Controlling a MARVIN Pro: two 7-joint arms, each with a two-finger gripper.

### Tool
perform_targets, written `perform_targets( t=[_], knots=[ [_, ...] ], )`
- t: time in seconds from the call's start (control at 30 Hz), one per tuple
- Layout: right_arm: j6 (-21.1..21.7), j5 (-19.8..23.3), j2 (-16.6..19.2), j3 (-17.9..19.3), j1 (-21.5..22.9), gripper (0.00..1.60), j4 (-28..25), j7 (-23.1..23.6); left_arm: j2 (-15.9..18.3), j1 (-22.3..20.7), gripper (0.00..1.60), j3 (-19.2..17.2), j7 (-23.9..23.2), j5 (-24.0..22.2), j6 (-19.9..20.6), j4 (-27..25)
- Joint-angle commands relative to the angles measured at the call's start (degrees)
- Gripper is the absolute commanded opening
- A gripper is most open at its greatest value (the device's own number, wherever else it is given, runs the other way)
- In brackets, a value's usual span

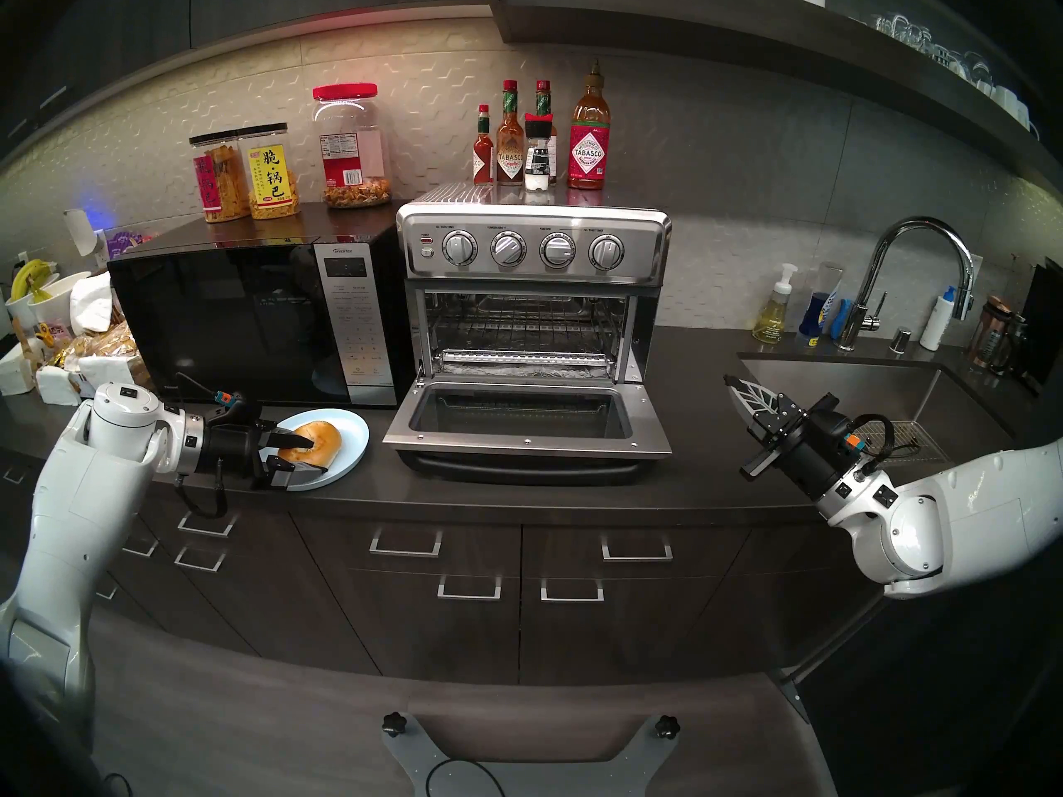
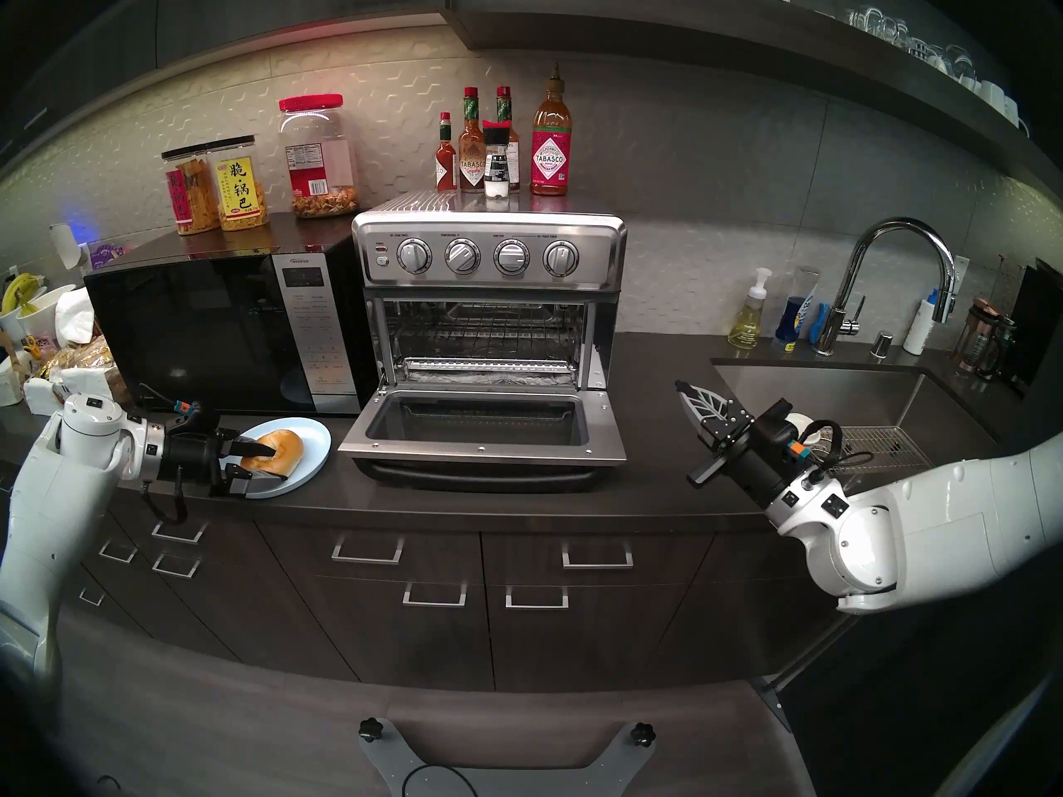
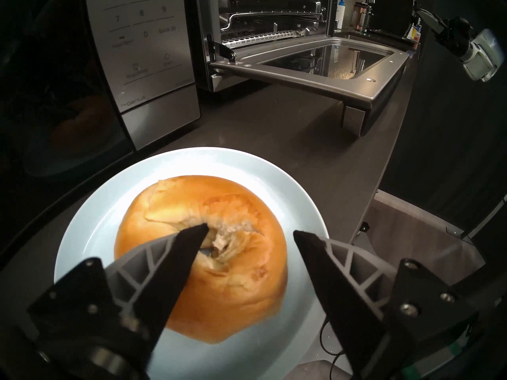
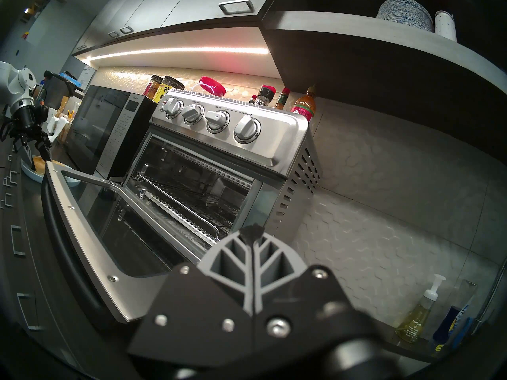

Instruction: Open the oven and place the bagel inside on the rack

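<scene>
The bagel (image 1: 323, 433) lies on a pale blue plate (image 1: 355, 433) on the counter, left of the oven (image 1: 535, 249). The oven's door (image 1: 526, 419) is dropped open and flat. The wire rack (image 1: 517, 325) shows inside, above a foil-lined tray (image 1: 523, 365). My left gripper (image 1: 305, 455) is open and straddles the bagel's near half. In the left wrist view, one fingertip (image 3: 201, 230) sits at the bagel's (image 3: 225, 206) centre hole, and the other (image 3: 299, 235) is just outside its edge, over the plate (image 3: 274, 173). My right gripper (image 1: 733, 383) is shut and empty, raised right of the door.
A black microwave (image 1: 241, 318) stands right behind the plate. Sauce bottles (image 1: 589, 140) stand on the oven's top and snack jars (image 1: 270, 175) on the microwave. The sink (image 1: 863, 393) and faucet (image 1: 920, 249) are on the right, with soap bottles (image 1: 773, 313). Bags and bowls crowd the far left.
</scene>
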Motion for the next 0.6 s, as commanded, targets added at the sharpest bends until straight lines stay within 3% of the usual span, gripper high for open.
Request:
perform_targets(
  t=[0.0, 0.17, 0.27, 0.3, 0.33, 0.37, 0.57],
  knots=[
    [-0.03, -0.14, -0.1, 0.53, 0.64, 0.0, -0.12, -0.09, -0.14, 1.48, 0.7, -0.14, -0.14, -0.22, 0.04, -0.26],
    [-0.03, -0.14, -0.1, 0.53, 0.64, 0.0, -0.12, -0.09, -0.05, 1.85, 0.68, -0.24, -0.16, -0.11, -0.44, -0.35],
    [-0.03, -0.13, -0.1, 0.53, 0.64, 0.0, -0.12, -0.09, -0.02, 2.0, 0.53, -0.25, -0.32, -0.13, -0.78, -0.18],
    [-0.03, -0.13, -0.1, 0.53, 0.64, 0.0, -0.12, -0.09, -0.02, 2.02, 0.42, -0.22, -0.38, -0.1, -0.98, -0.07],
    [-0.03, -0.13, -0.1, 0.53, 0.64, 0.0, -0.12, -0.09, -0.04, 2.04, 0.12, -0.22, -0.38, -0.09, -1.08, -0.01],
    [-0.03, -0.13, -0.1, 0.53, 0.64, 0.0, -0.12, -0.09, -0.05, 2.04, 0.0, -0.23, -0.4, -0.09, -1.23, 0.07],
    [-0.03, -0.14, -0.1, 0.53, 0.64, 0.0, -0.12, -0.09, 0.04, 1.94, 0.0, -0.37, -0.32, -0.02, -1.26, -0.24]
  ],
)
